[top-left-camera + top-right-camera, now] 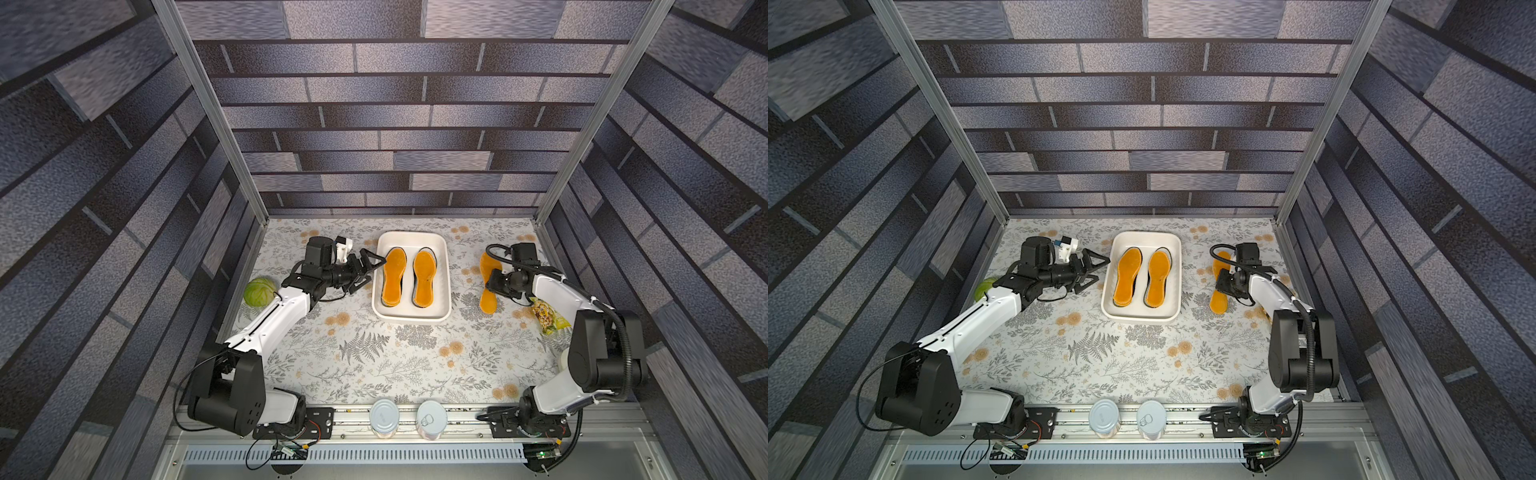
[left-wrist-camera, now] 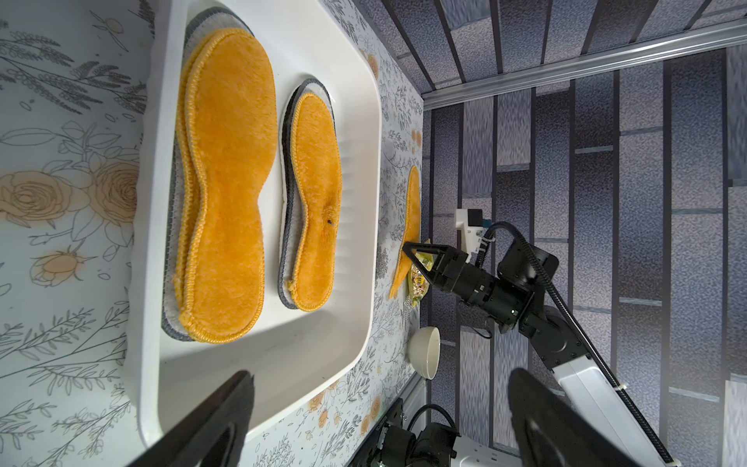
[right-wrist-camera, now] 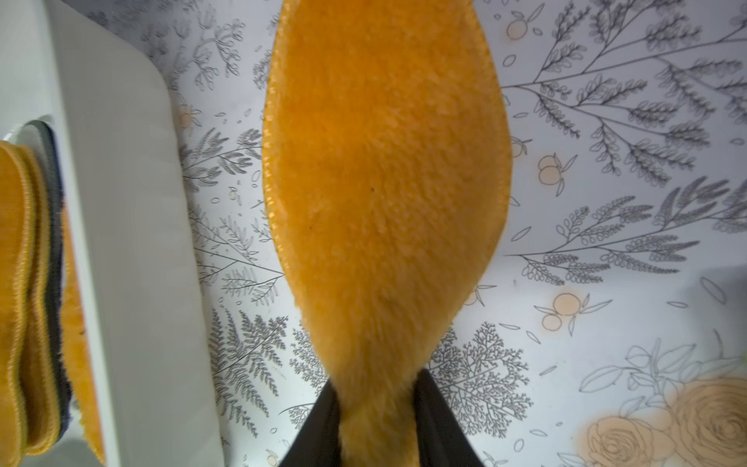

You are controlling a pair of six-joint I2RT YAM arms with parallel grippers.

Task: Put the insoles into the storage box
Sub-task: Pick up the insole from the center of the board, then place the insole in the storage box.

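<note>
The white storage box [image 1: 409, 316] [image 1: 1142, 316] sits at the table's middle back. Inside it lie two stacks of insoles, each topped by a fuzzy orange one [image 1: 394, 276] [image 1: 424, 277] [image 2: 230, 182] [image 2: 317, 202], with grey-edged felt showing beneath. One more orange insole [image 1: 487, 300] [image 1: 1219, 301] [image 3: 384, 161] is held above the cloth right of the box. My right gripper [image 3: 376, 412] [image 2: 416, 258] is shut on its narrow waist, which bunches between the fingers. My left gripper [image 1: 374, 272] [image 1: 1102, 272] [image 2: 384, 424] hangs wide open and empty at the box's left rim.
A green cabbage [image 1: 259, 291] rests by the left wall, behind my left arm. A snack bag [image 1: 546, 316] lies under my right arm, and a cream bowl [image 2: 426, 356] stands near it. Two tin cans [image 1: 384, 417] [image 1: 432, 417] stand on the front rail.
</note>
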